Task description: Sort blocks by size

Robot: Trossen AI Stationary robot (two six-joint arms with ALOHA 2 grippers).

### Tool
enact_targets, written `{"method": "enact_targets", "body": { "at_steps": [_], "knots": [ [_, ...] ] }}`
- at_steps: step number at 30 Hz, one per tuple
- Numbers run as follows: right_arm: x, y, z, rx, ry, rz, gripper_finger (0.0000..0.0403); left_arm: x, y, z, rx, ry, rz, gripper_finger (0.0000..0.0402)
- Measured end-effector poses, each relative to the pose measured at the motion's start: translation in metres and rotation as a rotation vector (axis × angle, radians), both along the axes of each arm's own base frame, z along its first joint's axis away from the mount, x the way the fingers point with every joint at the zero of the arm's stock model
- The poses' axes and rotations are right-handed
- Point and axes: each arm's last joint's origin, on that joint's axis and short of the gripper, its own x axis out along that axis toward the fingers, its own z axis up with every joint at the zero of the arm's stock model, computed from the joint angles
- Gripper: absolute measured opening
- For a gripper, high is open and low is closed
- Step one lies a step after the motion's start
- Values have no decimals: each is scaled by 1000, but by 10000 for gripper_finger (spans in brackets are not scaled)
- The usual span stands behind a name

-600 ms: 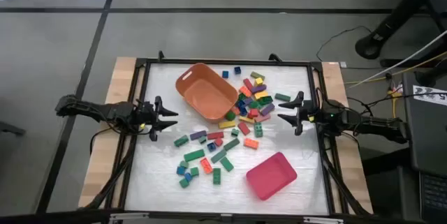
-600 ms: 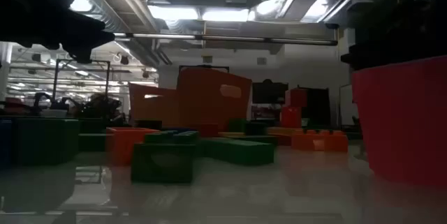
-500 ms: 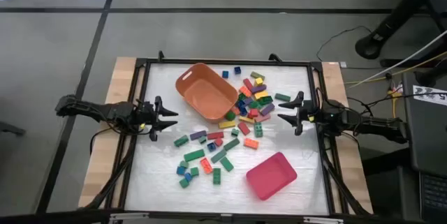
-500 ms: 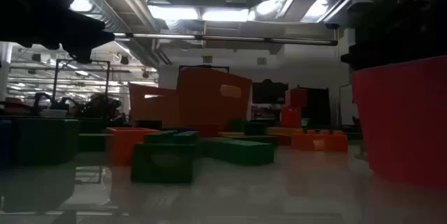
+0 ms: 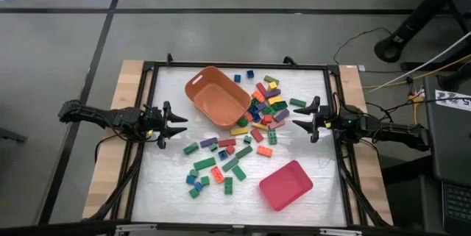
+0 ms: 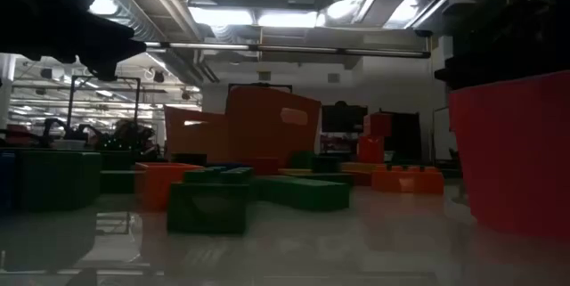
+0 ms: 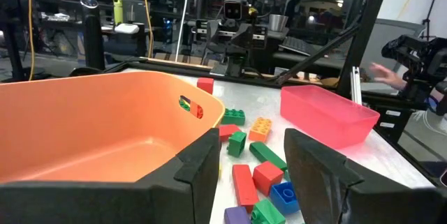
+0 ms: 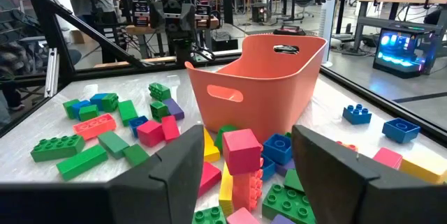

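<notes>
Plastic bricks everywhere, and nothing sorted yet as far as I can tell. The blocks [image 5: 254, 118] sit in two loose bunches on the white table [image 5: 169, 184]: a dense pile just beside the orange tub [image 5: 217, 96] on its right-arm side, and a thinner scatter trailing down toward the pink tray [image 5: 285, 184].

What matters for the next move is who's closer to what. The right gripper [image 5: 303, 118] hovers at the table's right edge with its fingers spread and nothing between them, pointed straight at the dense pile, which lies directly ahead of it. From its wrist camera a pink square block [image 8: 241, 147] sits almost dead centre between the fingers, perched on other bricks (so a clean pinch looks tricky to me).

The left gripper [image 5: 176, 123] waits at the left edge, jaws parted too and empty. It faces the tub's wall, with the scatter off to one side of its line. The green long brick [image 5: 204, 164] down there lies clear of its approach.

My guess is the right arm goes first.
</notes>
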Motion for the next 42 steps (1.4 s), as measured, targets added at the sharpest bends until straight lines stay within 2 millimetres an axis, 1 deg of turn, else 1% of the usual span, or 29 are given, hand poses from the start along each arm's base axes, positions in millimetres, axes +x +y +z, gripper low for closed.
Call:
{"method": "enact_targets", "body": {
  "at_steps": [29,34,37,42],
  "knots": [
    [0,0,0,0,0,0,214,0,0,0,2,0,1,148],
    [0,0,0,0,0,-1,214,0,0,0,-19,-4,8,148],
    [0,0,0,0,0,-1,214,0,0,3,-30,-36,10,148],
    [0,0,0,-1,-1,0,214,-1,1,16,-61,-165,9,148]
  ]
}}
